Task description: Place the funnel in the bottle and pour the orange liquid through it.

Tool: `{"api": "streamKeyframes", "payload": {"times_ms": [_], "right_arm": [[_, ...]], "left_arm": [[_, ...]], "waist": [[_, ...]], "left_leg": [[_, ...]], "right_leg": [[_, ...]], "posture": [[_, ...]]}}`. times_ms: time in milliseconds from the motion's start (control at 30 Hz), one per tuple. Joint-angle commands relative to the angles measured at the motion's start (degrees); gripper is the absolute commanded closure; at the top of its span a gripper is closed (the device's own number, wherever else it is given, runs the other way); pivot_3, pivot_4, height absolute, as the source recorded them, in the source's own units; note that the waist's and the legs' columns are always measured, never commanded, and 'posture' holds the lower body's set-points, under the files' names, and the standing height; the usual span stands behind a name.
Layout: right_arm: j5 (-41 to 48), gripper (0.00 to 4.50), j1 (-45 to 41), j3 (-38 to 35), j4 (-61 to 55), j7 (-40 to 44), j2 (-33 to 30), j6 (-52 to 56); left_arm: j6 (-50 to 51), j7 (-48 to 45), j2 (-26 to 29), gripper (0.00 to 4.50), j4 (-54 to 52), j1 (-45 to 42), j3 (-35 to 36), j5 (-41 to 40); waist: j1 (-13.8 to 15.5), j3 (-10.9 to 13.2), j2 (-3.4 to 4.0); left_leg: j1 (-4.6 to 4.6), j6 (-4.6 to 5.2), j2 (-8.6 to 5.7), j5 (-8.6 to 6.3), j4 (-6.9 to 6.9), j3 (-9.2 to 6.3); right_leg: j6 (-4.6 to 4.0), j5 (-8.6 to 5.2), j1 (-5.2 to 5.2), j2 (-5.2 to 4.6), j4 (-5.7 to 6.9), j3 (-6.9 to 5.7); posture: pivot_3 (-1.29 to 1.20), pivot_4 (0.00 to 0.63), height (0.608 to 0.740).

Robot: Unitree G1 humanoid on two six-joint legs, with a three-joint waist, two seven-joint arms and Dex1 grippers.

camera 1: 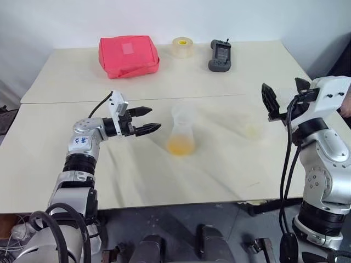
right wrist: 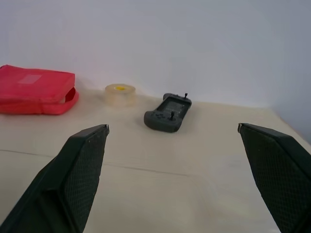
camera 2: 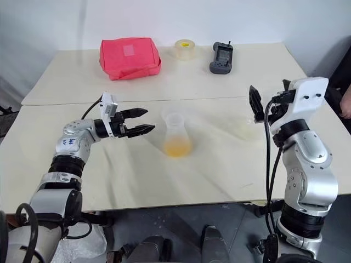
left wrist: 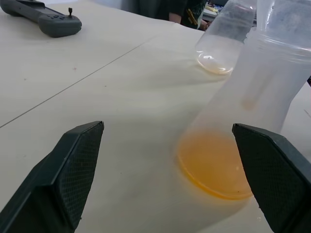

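Bottle: a small clear cone-shaped bottle [camera 1: 181, 134] stands upright near the middle of the pale bench [camera 1: 230, 175], wide base down, narrow neck up.
Funnel: a nearly invisible clear funnel [camera 1: 180, 113] sits in the bottle's neck, its round mouth about as wide as the bottle.
Orange liquid: a shallow yellow-orange pool [left wrist: 214, 167] lies in the bottle's base.
Left gripper: the left gripper [camera 1: 147, 120] is level, fingers spread and empty, pointing at the bottle from just beside it, not touching.
Right gripper: the right gripper [camera 1: 285, 97] is raised, fingers wide apart and empty, well apart from the bottle.
Flask: a second clear flask [left wrist: 221, 48] stands farther along the bench, nearly empty.
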Motion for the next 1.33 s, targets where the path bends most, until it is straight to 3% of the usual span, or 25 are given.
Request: {"api": "streamKeyframes", "payload": {"times_ms": [33, 200, 433, 700, 933, 1067, 1333], "right_arm": [[1.2, 0.02, 0.5, -0.8, -1.7, -0.7, -0.8, -1.9], [2.2, 0.02, -0.6, -1.1, -2.5, -0.7, -2.5, -1.4], [10.2, 0.02, -2.2, -2.4, -6.0, 3.6, -8.0, 1.9], [17.2, 0.02, 7.2, -7.7, -10.1, 9.7, -15.6, 2.7], [28.5, 0.02, 25.4, -15.0, -15.8, 24.8, -21.6, 3.3], [25.4, 0.02, 36.4, -18.1, -11.6, 34.6, -22.7, -2.7], [22.3, 0.02, 38.5, -16.2, -5.8, 37.8, -23.0, -8.7]], "left_arm": [[-0.6, -0.1, 0.1, 0.00, -2.4, 0.2, 0.2, -0.5], [0.2, 0.2, 0.2, 0.00, -3.1, 0.8, 0.7, -1.0], [1.1, 0.0, 0.4, 0.00, -3.9, 1.4, 0.9, -1.2], [1.9, -0.3, 0.9, 0.00, -7.0, 3.8, 1.4, -2.2], [1.6, -7.3, 6.0, 0.00, -9.1, 7.5, 0.3, -1.8], [0.9, -12.8, 9.5, 0.00, -7.9, 9.8, -0.3, -1.6], [2.2, -15.2, 10.0, 0.00, -11.6, 12.3, 0.1, -3.5]], "waist": [[0.0, 0.0, 0.00], [0.0, 0.0, 0.00], [0.1, 0.0, 0.00], [1.5, 0.0, -0.02], [1.7, 0.0, -0.03], [2.2, 0.0, -0.04], [2.7, 0.0, -0.07]], "left_leg": [[0.00, 0.00, 0.00, 0.00, 0.00, 0.00], [0.00, 0.00, 0.00, 0.00, 0.00, 0.00], [0.00, 0.00, 0.04, 0.00, -0.02, 0.01], [-0.03, 0.06, 0.02, -0.01, 0.00, 0.09], [0.00, 0.06, 0.08, -0.01, -0.12, 0.14], [0.06, 0.10, 0.08, -0.01, -0.12, 0.27], [0.14, 0.21, 0.07, 0.01, -0.10, 0.48]], "right_leg": [[0.00, 0.00, 0.00, 0.00, 0.00, 0.00], [0.00, 0.00, 0.00, 0.00, -0.01, 0.00], [0.00, 0.00, 0.00, 0.02, -0.04, 0.00], [0.06, 0.03, 0.12, -0.01, -0.33, 0.01], [0.08, 0.04, 0.15, 0.03, -0.46, -0.02], [0.09, 0.05, 0.22, 0.03, -0.51, 0.00], [0.09, 0.05, 0.24, 0.00, -0.54, 0.22]], "posture": [[0.00, 0.150, 0.740], [0.00, 0.150, 0.740], [0.00, 0.150, 0.740], [0.00, 0.150, 0.740], [0.00, 0.150, 0.740], [0.00, 0.150, 0.740], [0.00, 0.150, 0.740]]}}
